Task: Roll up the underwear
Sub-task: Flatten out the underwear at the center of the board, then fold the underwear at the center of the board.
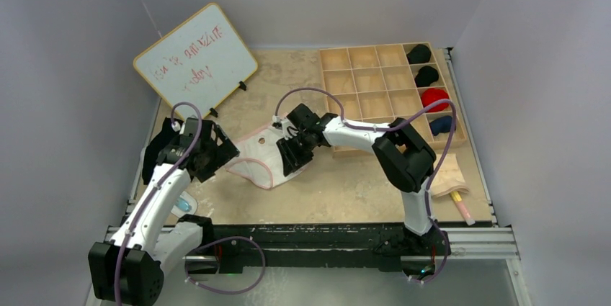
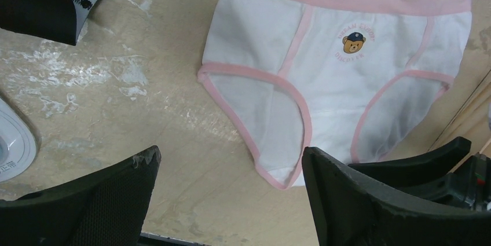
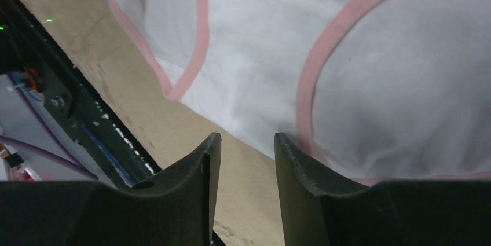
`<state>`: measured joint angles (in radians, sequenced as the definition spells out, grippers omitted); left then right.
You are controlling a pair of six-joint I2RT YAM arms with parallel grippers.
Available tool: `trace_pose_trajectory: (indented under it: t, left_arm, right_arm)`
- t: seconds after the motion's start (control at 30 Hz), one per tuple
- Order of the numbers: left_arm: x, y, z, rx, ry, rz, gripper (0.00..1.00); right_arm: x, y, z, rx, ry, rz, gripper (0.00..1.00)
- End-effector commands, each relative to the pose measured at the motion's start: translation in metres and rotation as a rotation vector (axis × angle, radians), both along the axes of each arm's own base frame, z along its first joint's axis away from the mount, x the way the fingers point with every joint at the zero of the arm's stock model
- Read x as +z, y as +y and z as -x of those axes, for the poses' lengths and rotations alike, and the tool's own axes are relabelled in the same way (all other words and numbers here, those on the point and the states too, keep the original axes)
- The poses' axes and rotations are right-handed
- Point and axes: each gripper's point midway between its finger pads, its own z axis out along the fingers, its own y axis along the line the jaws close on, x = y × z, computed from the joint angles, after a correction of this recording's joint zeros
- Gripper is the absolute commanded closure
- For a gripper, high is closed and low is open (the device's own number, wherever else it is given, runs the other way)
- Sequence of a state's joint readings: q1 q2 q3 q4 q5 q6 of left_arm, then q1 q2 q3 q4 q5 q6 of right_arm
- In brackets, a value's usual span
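right tool (image 1: 294, 156) over the underwear (image 1: 253, 153), one side of it hidden

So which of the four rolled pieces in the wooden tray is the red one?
The red roll, third from the far end in the right-hand column of the tray; the black rolls lie beyond it, the dark blue roll on its near side.

White-and-black arms (image 1: 150, 205), purple cables (image 1: 306, 90)
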<state>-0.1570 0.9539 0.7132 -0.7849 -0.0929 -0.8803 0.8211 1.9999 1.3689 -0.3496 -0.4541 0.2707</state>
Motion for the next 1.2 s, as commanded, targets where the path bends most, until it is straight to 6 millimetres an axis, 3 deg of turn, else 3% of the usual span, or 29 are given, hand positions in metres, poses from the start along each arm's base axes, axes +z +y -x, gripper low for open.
trace_pose_trajectory:
  t: [0.0, 0.3, 0.43, 0.6, 0.73, 0.93, 1.17]
  left_arm:
    - [0.007, 0.002, -0.001, 0.044, -0.010, 0.015, 0.09]
    - [-0.007, 0.009, -0.007, 0.082, 0.020, -0.022, 0.09]
    - [-0.017, 0.005, -0.013, 0.082, 0.037, 0.007, 0.13]
    - [-0.038, -0.004, -0.012, 0.100, 0.059, 0.089, 0.19]
    - [-0.055, -0.010, -0.010, 0.132, 0.065, 0.213, 0.28]
    - [-0.066, -0.008, -0.005, 0.161, 0.068, 0.261, 0.39]
    - [-0.071, -0.002, -0.006, 0.185, 0.042, 0.273, 0.53]
  right_arm:
    - [-0.012, -0.007, -0.001, -0.009, -0.035, 0.027, 0.59]
    - [-0.035, -0.050, 0.035, 0.024, 0.010, 0.113, 0.61]
    - [-0.014, -0.046, 0.037, 0.050, -0.001, 0.070, 0.61]
    - [0.036, -0.023, 0.022, 0.042, -0.049, -0.019, 0.57]
    - [0.066, -0.010, -0.009, -0.020, -0.151, -0.028, 0.54]
    - [0.086, 0.010, -0.034, -0.075, -0.203, -0.058, 0.54]
    - [0.094, 0.027, -0.046, -0.070, -0.203, -0.085, 0.54]
